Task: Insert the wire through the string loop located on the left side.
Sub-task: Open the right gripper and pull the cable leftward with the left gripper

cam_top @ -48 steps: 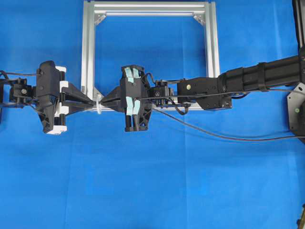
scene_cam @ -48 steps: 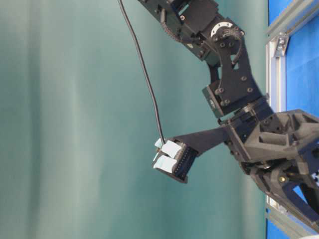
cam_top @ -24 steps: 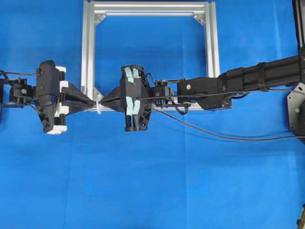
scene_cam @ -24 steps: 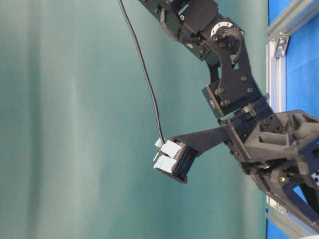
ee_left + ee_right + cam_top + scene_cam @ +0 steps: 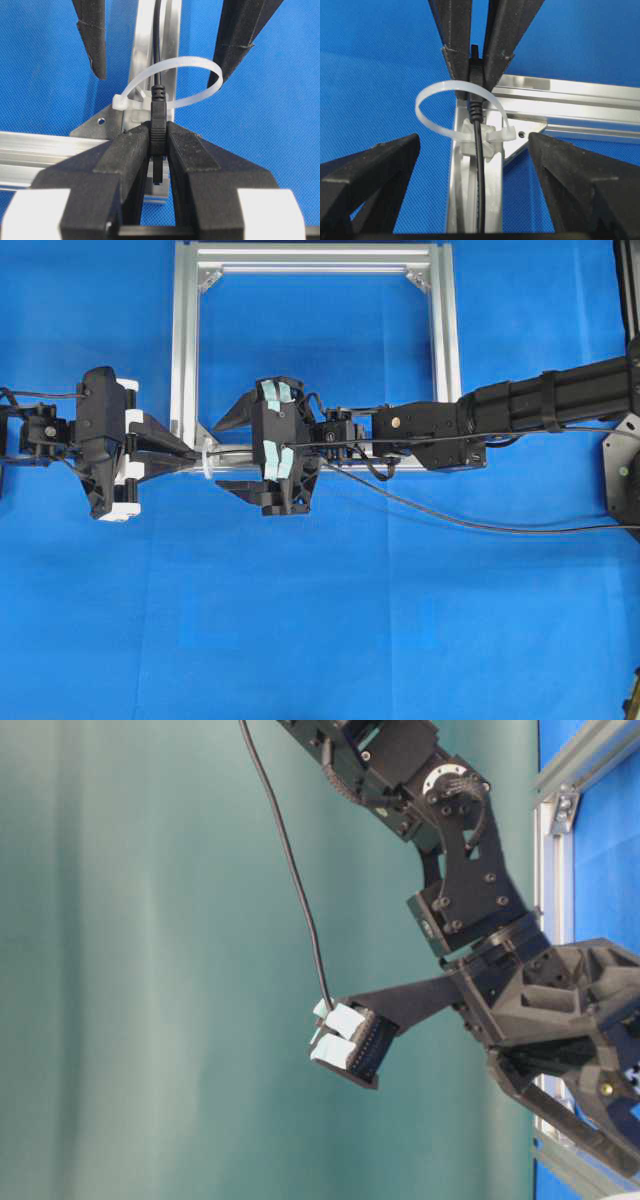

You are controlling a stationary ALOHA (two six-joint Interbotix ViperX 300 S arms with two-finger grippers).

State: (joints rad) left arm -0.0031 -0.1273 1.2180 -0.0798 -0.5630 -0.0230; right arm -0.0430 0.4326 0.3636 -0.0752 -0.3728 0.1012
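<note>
One wire [image 5: 158, 60] ran through the single string loop [image 5: 192, 80], which stood on the lower left corner of one aluminium frame [image 5: 185, 340] on the blue table [image 5: 320, 620]. Of the two claws, the left claw [image 5: 158, 137] was clamped on the wire's plug, while the right claw [image 5: 232, 453] stood wide apart, holding nothing.

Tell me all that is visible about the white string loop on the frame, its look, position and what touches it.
The string loop looks like a thin, translucent white plastic strap bent into an upright ring, closed by a small white block at its base. It sits at a corner of the silver aluminium frame. The thin black wire passes through the ring; its ribbed plug end is clamped by the left gripper. The open right gripper flanks the loop without touching it.
</note>
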